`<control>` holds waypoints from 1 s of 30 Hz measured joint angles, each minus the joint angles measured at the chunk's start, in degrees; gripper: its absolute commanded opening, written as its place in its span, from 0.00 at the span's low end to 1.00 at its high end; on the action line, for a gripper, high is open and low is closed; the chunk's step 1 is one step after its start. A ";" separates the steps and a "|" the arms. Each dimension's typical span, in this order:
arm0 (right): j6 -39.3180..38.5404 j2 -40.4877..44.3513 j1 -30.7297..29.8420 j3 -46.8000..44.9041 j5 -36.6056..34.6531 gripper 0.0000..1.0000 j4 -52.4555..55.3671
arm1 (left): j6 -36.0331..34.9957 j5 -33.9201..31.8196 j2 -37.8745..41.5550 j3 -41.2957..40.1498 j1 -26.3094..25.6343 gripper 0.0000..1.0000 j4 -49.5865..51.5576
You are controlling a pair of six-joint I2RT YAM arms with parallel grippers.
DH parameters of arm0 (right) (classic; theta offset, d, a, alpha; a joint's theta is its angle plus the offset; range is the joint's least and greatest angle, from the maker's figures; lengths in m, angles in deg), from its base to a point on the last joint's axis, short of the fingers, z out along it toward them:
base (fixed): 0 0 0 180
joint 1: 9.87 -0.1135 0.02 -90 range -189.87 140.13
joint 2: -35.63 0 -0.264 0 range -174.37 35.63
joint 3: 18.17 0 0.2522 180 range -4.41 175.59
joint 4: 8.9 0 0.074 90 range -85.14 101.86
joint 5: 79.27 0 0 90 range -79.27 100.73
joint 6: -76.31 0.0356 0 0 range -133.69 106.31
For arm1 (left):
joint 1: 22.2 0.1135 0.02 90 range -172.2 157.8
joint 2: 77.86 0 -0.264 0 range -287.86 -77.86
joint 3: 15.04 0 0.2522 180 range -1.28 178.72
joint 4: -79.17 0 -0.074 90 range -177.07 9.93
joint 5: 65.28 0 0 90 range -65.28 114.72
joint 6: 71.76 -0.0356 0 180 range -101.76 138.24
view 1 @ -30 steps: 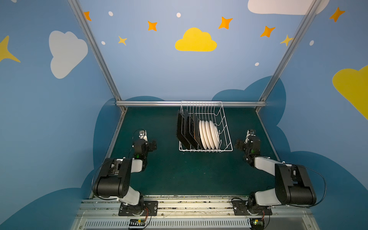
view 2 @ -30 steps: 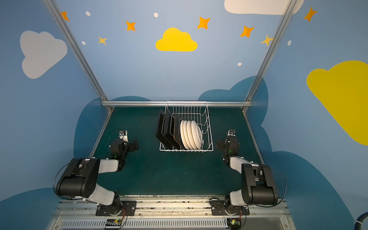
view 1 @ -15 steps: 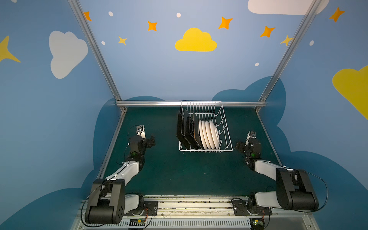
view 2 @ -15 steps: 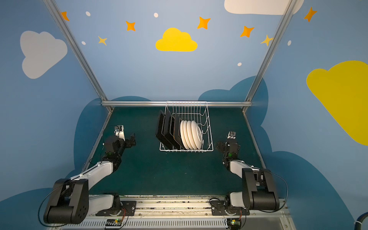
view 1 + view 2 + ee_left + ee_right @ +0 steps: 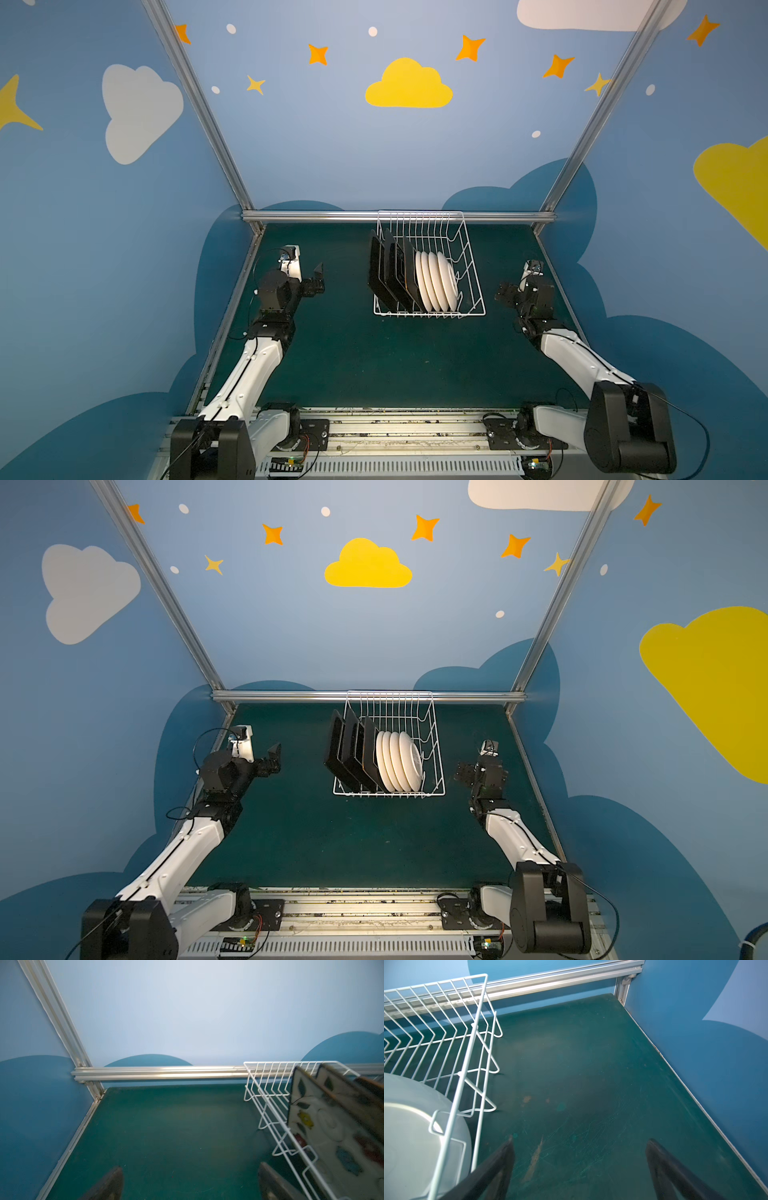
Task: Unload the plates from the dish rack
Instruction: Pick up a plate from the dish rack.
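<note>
The dish rack [image 5: 430,314] holds the plates [image 5: 440,282] upright. The left gripper [image 5: 318,282] and the right gripper [image 5: 503,293] flank it, both spread wide and empty.

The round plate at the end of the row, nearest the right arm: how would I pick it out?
Find the white wire dish rack at the back of the green table. Inside, black square plates stand beside round white plates. The end plate is the last white one, with only bare rack wire beyond it.
</note>
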 measured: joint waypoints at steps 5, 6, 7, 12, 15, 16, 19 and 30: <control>-0.66 3.56 0.00 5.88 3.85 0.98 5.62 | 5.46 4.68 0.48 9.03 -0.04 1.00 5.18; -0.92 4.48 0.00 6.43 5.35 0.98 5.75 | 6.27 5.77 0.42 11.02 -0.11 1.00 6.82; -1.36 5.18 0.00 6.62 6.40 0.98 5.79 | 6.88 6.71 0.31 12.66 -0.13 1.00 8.17; -3.87 9.18 0.00 6.78 12.70 0.98 6.45 | 9.05 13.09 -2.25 21.62 -0.90 1.00 16.33; -4.70 9.94 0.00 9.20 15.58 0.98 9.44 | 9.51 16.02 -4.98 26.60 -2.10 1.00 22.08; -4.90 9.94 0.00 10.32 16.35 0.98 10.43 | 9.44 16.72 -5.90 28.06 -2.67 1.00 23.96; -5.77 9.86 0.00 14.60 19.82 0.98 13.53 | 8.81 18.34 -8.66 32.06 -4.85 1.00 29.29; -7.23 3.61 -0.61 31.50 35.54 0.98 26.73 | 10.38 22.80 -20.61 44.09 -8.41 1.00 43.47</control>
